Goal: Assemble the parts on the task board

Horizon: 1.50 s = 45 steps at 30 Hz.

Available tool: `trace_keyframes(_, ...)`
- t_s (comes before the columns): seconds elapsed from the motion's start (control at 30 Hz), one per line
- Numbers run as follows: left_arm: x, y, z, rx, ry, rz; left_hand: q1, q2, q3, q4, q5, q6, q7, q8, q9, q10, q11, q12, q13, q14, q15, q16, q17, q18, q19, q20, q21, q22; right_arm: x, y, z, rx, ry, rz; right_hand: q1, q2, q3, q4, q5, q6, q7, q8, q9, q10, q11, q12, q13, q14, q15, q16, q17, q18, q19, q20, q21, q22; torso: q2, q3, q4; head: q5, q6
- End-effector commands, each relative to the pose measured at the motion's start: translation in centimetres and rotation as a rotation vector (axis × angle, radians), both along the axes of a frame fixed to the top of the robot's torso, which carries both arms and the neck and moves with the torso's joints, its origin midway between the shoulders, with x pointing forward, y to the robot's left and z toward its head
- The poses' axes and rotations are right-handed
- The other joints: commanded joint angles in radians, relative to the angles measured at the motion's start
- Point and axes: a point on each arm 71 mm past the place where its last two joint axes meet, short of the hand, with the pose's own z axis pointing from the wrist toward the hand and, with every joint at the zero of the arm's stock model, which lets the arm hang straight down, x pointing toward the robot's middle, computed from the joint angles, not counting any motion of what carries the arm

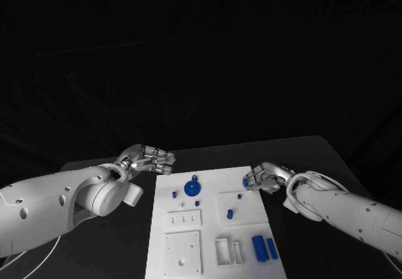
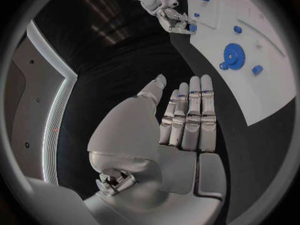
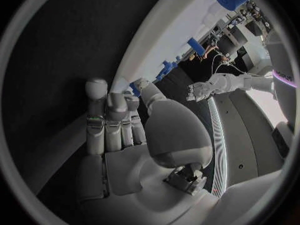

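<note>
White task board (image 1: 210, 232): blue parts (image 1: 191, 188) | left robot hand (image 1: 149, 158) empty, fingers straight | right robot hand (image 1: 266, 177) pinches blue part (image 1: 247, 182)

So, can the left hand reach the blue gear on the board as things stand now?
Probably yes: the left hand is empty beside the task board, and nothing lies between it and the blue gear.

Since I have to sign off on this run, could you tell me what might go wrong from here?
1. The right hand pinches a small blue part right at the white board's edge; a slip could drop it onto the black table.
2. The left hand hovers open beside the board's far corner, near the blue gear; a sweep inward could knock it.
</note>
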Motion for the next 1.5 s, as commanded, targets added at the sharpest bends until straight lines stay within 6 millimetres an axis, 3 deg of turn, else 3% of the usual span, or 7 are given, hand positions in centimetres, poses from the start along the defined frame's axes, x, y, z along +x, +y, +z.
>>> trace_keyframes(0.03, -0.08, -0.29, 0.07, -0.002, -0.004, -0.019, 0.001, 0.001, -0.003, -0.001, 0.0, -0.009, 0.0, -0.002, 0.0, -0.003, 0.001, -0.004, 0.001, -0.005, 0.0, -0.002, 0.0, -0.006, 0.0, 0.004, -0.006, -0.001, -0.22, 0.32, -0.57, -0.019, 0.03, 0.027, -0.003, 0.011, 0.005, 0.0, -0.004, 0.006, -0.001, 0.002, -0.001, 0.002, -0.008, 0.006, 0.001, 0.002, -0.005, 0.005, 0.001, -0.014, 0.006, -0.008, 0.006, 0.066, 0.0, -0.0009, 0.0005, 0.0, 0.0)
trace_keyframes(0.63, -0.08, -0.27, 0.07, -0.002, -0.003, -0.019, 0.001, 0.001, -0.003, -0.001, 0.0, -0.009, 0.0, -0.002, 0.0, -0.003, 0.001, -0.004, 0.001, -0.005, 0.0, -0.002, 0.0, -0.006, 0.0, 0.004, -0.006, -0.001, -0.17, 0.52, -0.56, -0.017, 0.025, 0.027, -0.005, 0.015, -0.004, 0.004, -0.01, 0.005, -0.003, 0.002, -0.001, 0.005, -0.009, 0.012, 0.007, 0.004, -0.007, 0.012, 0.009, -0.015, 0.006, -0.01, 0.02, 0.067, -0.001, -0.0027, 0.0001, 0.003, 0.0)
trace_keyframes(0.83, -0.08, -0.27, 0.07, -0.001, -0.003, -0.02, 0.001, 0.001, -0.003, -0.001, 0.0, -0.009, 0.0, -0.002, 0.0, -0.003, 0.001, -0.004, 0.001, -0.005, 0.0, -0.002, 0.0, -0.006, 0.0, 0.004, -0.006, -0.001, -0.16, 0.56, -0.55, -0.014, 0.023, 0.028, -0.011, 0.03, 0.005, 0.013, -0.022, 0.052, -0.003, 0.004, 0.001, 0.003, -0.001, 0.015, 0.01, 0.004, -0.002, 0.013, 0.011, -0.014, 0.005, -0.007, 0.023, 0.067, -0.001, -0.0022, -0.0006, 0.003, 0.0)
trace_keyframes(1.03, -0.08, -0.27, 0.06, -0.001, -0.002, -0.02, 0.001, 0.001, -0.003, -0.001, 0.0, -0.009, 0.0, -0.002, 0.0, -0.003, 0.001, -0.004, 0.001, -0.005, 0.0, -0.002, 0.0, -0.006, 0.0, 0.004, -0.006, -0.001, -0.15, 0.65, -0.49, 0.0, 0.02, 0.026, -0.006, 0.051, 0.025, 0.022, -0.078, 0.128, -0.011, 0.003, 0.003, 0.004, 0.003, 0.023, 0.015, 0.006, 0.002, 0.017, 0.015, -0.009, 0.006, -0.002, 0.031, 0.069, 0.0, -0.0021, -0.0012, 0.003, 0.0)
trace_keyframes(1.5, -0.08, -0.27, 0.06, 0.0, -0.002, -0.02, 0.001, 0.002, -0.002, -0.004, -0.001, -0.009, 0.0, -0.002, 0.0, -0.004, 0.001, -0.004, 0.001, -0.005, 0.0, -0.002, -0.001, -0.006, -0.001, 0.004, -0.005, -0.002, -0.03, 0.63, -0.35, 0.016, -0.015, -0.012, -0.01, 0.045, 0.025, 0.038, -0.079, 0.165, -0.023, 0.003, 0.004, 0.013, -0.004, 0.03, 0.02, 0.011, -0.004, 0.023, 0.02, -0.012, 0.008, -0.007, 0.049, 0.07, -0.001, -0.0025, -0.0004, 0.001, -0.001)
